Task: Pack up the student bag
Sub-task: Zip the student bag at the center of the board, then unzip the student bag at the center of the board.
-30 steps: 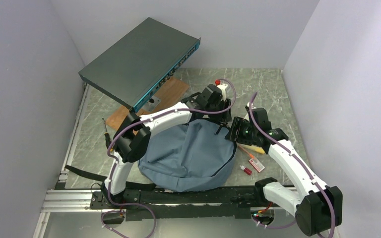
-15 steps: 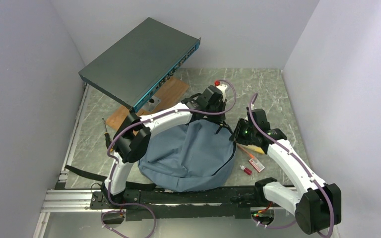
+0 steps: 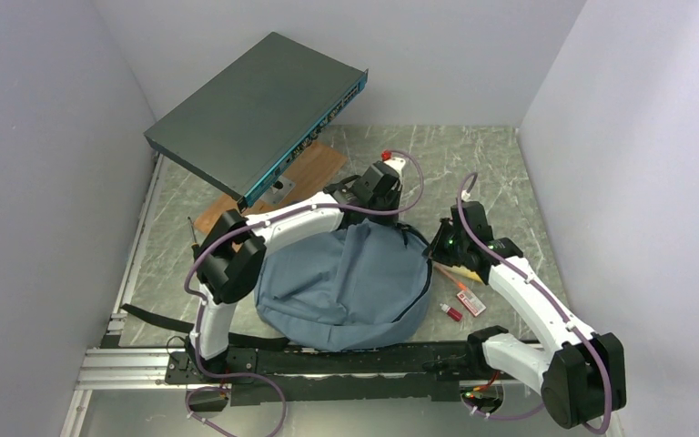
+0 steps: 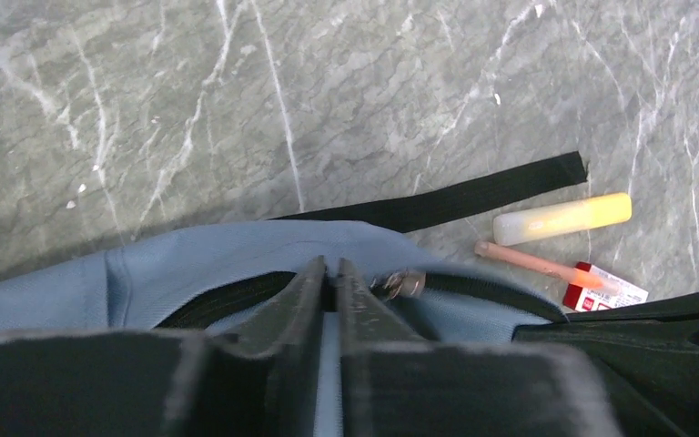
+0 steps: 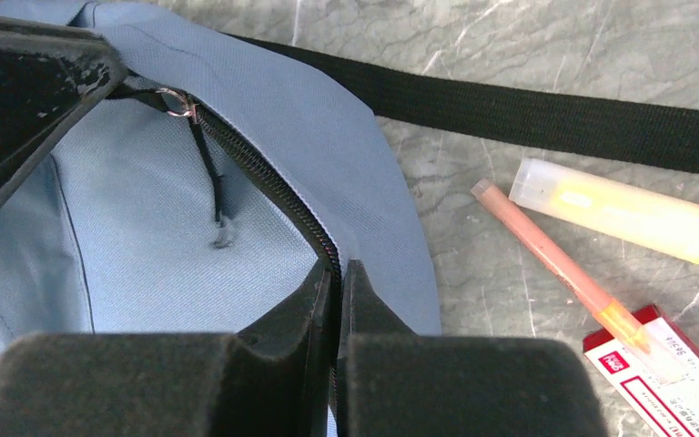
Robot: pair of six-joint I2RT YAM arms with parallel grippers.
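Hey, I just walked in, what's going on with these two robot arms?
Both arms are working at the rounded top of the soft blue-grey fabric backpack. The left gripper and the right gripper each look pinched shut on its black zipper line. A yellow tube, an orange pen and a small red-and-white box lie on the marble table beside the bag, not yet packed.

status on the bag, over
Left gripper shut on student bag zipper edge. Right gripper likewise. Yellow tube, pen beside it, unpacked.
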